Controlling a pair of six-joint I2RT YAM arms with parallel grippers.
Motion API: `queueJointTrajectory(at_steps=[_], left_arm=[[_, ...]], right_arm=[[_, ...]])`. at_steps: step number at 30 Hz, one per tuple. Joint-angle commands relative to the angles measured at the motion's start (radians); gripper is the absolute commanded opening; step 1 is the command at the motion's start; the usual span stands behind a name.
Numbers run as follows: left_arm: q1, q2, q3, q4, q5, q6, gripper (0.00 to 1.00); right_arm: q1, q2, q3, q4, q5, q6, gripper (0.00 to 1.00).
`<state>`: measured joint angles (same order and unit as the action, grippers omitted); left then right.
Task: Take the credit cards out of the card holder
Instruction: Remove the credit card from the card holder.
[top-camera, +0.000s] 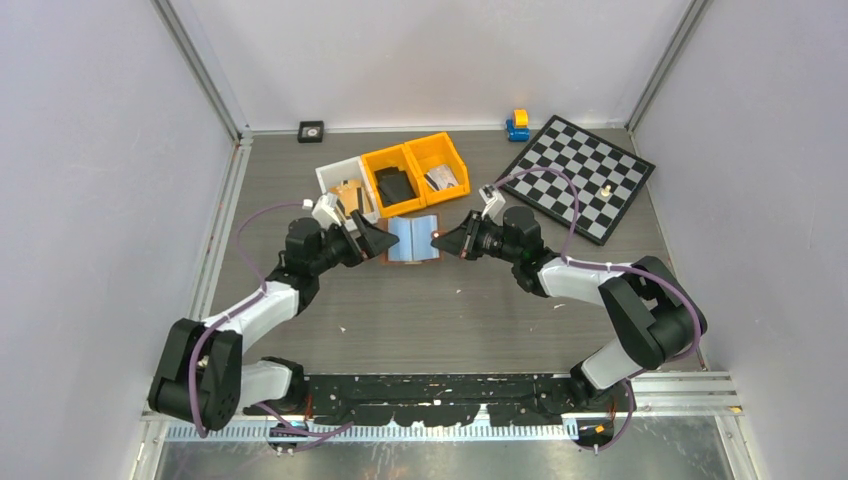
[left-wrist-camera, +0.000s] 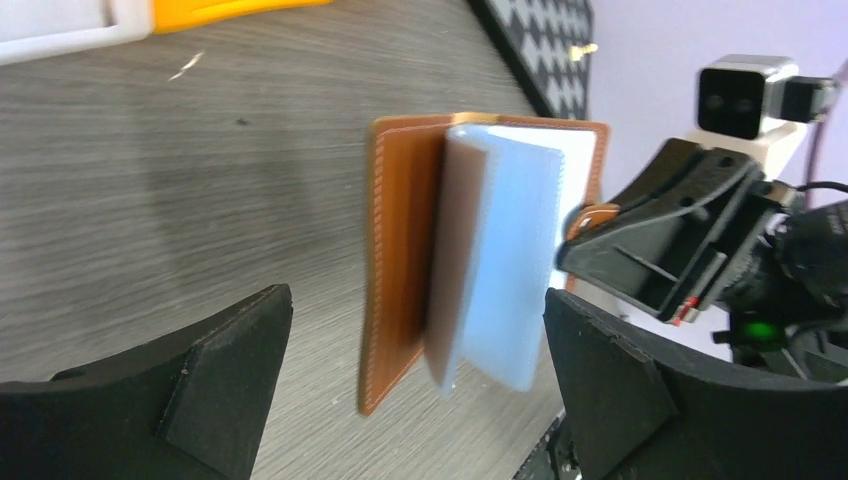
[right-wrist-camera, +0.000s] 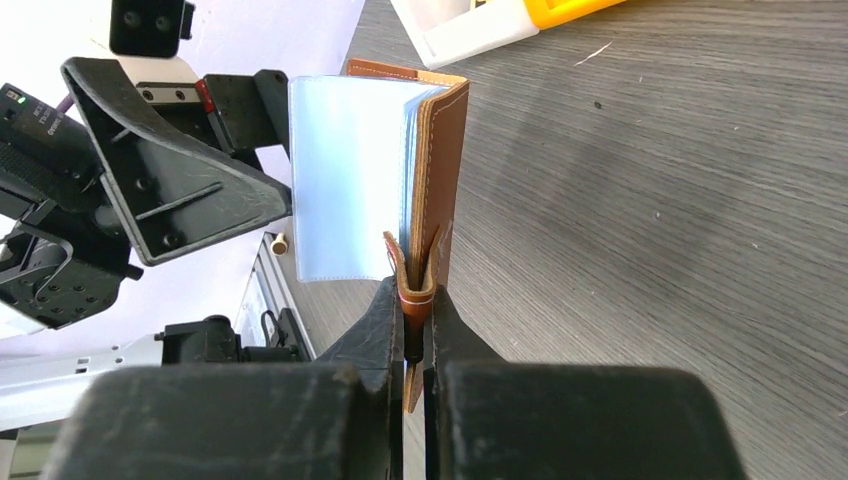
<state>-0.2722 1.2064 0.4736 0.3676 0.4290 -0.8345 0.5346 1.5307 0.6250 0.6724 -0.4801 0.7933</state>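
Observation:
The reddish-brown card holder (top-camera: 413, 240) is held open above the table by my right gripper, between my two grippers. In the left wrist view one brown cover (left-wrist-camera: 400, 260) is in sight and pale blue leaves (left-wrist-camera: 510, 260) stand up from the inside, blurred. I cannot tell whether these leaves are credit cards or sleeves. My right gripper (right-wrist-camera: 415, 320) is shut on the brown strap and cover edge (right-wrist-camera: 445, 170) of the card holder. My left gripper (left-wrist-camera: 417, 320) is wide open just short of the holder's other side, with nothing between its fingers.
Behind the holder stand a white bin (top-camera: 345, 185) and two orange bins (top-camera: 395, 172), one with a black object in it. A chessboard (top-camera: 580, 175) lies at the back right, with a blue and yellow toy (top-camera: 517, 124) beside it. A small black square (top-camera: 311, 131) sits by the back wall.

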Motion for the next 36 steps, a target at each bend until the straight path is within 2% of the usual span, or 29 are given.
queueJointTrajectory(at_steps=[1, 11, 20, 23, 27, 28, 30, 33, 36], left_arm=[[-0.001, 0.038, -0.001, 0.203, 0.120, -0.044, 1.00], [-0.003, -0.029, -0.024, 0.161, 0.055, -0.012, 1.00], [-0.107, 0.183, 0.096, 0.172, 0.173, 0.019, 0.99], [-0.108, 0.193, 0.086, 0.233, 0.196, -0.001, 0.99], [-0.116, 0.173, 0.080, 0.230, 0.186, 0.007, 0.99], [-0.117, 0.171, 0.082, 0.218, 0.179, 0.011, 0.98], [-0.117, 0.172, 0.087, 0.189, 0.168, 0.019, 0.91], [-0.116, 0.168, 0.092, 0.164, 0.149, 0.027, 0.76], [-0.116, 0.163, 0.095, 0.141, 0.130, 0.030, 0.59]], right_arm=[[0.006, -0.017, 0.036, 0.078, -0.033, 0.001, 0.01], [0.007, -0.012, 0.033, 0.112, -0.057, 0.019, 0.00], [0.012, 0.021, 0.038, 0.185, -0.101, 0.067, 0.01], [0.018, 0.032, 0.043, 0.184, -0.104, 0.064, 0.01], [0.029, 0.055, 0.057, 0.190, -0.118, 0.065, 0.00], [0.031, 0.058, 0.057, 0.196, -0.121, 0.064, 0.01], [0.037, 0.058, 0.057, 0.204, -0.125, 0.066, 0.08], [0.035, 0.051, 0.053, 0.211, -0.123, 0.069, 0.21], [0.035, 0.037, 0.042, 0.213, -0.109, 0.067, 0.27]])
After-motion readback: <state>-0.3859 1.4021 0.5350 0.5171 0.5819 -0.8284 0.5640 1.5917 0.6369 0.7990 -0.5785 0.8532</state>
